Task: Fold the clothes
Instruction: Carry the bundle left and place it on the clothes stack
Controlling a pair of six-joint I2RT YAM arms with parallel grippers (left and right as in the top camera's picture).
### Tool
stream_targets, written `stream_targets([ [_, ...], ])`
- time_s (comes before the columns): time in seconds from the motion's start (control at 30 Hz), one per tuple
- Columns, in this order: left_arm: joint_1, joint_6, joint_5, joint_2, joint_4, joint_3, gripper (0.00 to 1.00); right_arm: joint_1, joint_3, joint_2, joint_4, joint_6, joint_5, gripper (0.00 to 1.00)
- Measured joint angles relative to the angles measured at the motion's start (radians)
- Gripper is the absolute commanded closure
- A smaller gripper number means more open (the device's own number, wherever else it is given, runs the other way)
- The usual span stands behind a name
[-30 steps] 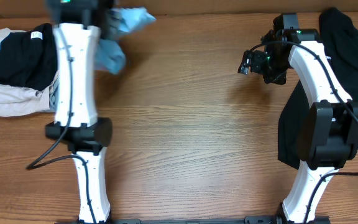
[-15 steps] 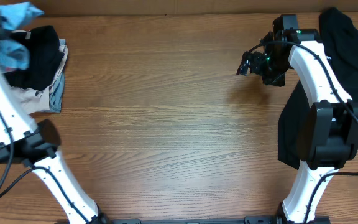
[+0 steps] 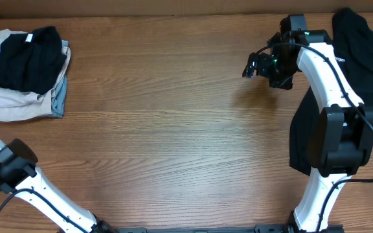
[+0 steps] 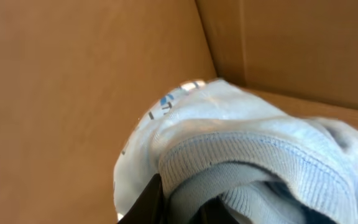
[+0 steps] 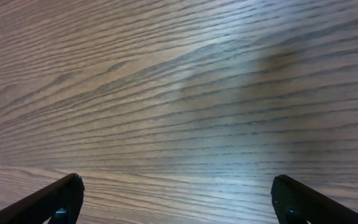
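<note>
1 folded stack (image 3: pixel 15 97) sits at the far left corner of the surface (image 3: pixel 173 136), a black top (image 3: pixel 24 61) uppermost. The left gripper (image 4: pixel 185 208), off the left edge beside cardboard walls (image 4: pixel 73 81), pinches the bunched light-blue T-shirt (image 4: pixel 253 149), not yet folded. Along the right edge black garments (image 3: pixel 361 48) lie loose. The right gripper (image 3: pixel 256 66) hovers spread over bare wood, holding nothing. Most folding looks left.

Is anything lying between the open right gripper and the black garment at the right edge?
No loose item. The right gripper hovers over bare table, and the black garment lies just beyond. Only the right arm itself overlies part of it.
</note>
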Motion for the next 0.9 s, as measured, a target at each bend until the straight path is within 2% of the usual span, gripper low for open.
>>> stream_targets([
  [0.17,-0.009,0.000,0.009,0.023,0.082,-0.154,0.96,0.007,0.000,0.000,0.000,0.000,0.000,0.00],
  [0.33,-0.049,0.000,0.023,0.032,0.094,-0.316,0.96,0.007,0.000,0.000,0.000,0.000,0.000,0.00],
  [0.57,-0.232,0.000,0.011,0.035,0.042,-0.419,0.95,0.007,0.000,0.000,0.000,0.000,0.000,0.00],
  [0.6,-0.256,0.000,0.000,0.035,0.030,-0.428,0.64,0.007,0.000,0.000,0.000,0.000,0.000,0.00],
  [0.63,-0.282,0.000,-0.010,0.035,0.008,-0.443,0.41,0.007,0.000,0.000,0.001,0.000,0.000,0.00],
  [0.7,-0.310,0.000,-0.014,0.035,-0.024,-0.467,0.11,0.007,0.000,0.000,0.004,0.000,0.000,0.00],
  [0.73,-0.321,0.000,-0.015,0.035,-0.038,-0.477,0.01,0.007,0.000,0.000,0.004,0.000,0.000,0.00],
  [0.9,-0.368,-0.001,-0.027,0.035,-0.081,-0.494,0.00,0.007,0.000,0.000,0.011,-0.001,0.000,0.00],
])
